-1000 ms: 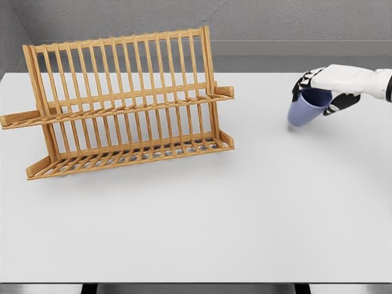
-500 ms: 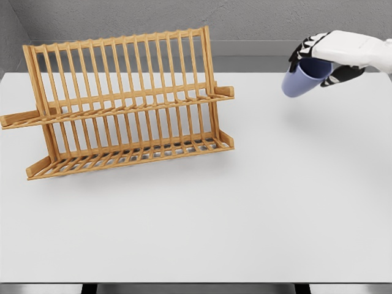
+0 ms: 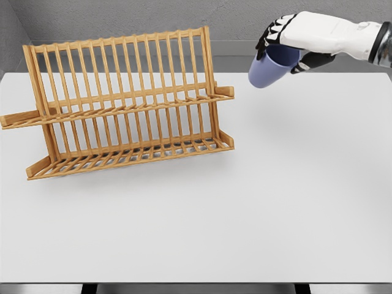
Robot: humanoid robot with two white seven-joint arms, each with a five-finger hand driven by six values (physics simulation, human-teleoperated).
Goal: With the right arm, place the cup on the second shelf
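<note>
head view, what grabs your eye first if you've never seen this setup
The big wooden dish rack with two slatted shelves fills the left half of the white table. At upper right, the white right hand holds a blue cup tilted in the air, right of the rack's top and apart from it.

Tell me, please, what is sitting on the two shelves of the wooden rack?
Nothing shows on either shelf of the rack. The blue cup hangs apart to its right, in the right hand.

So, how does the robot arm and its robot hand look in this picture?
Only the right arm shows. Its forearm is a smooth white shell ending in a dark band at the picture's edge. The right robot hand has a white back and black, segmented fingers with pale knuckle patches. No cables or markings show.
</note>
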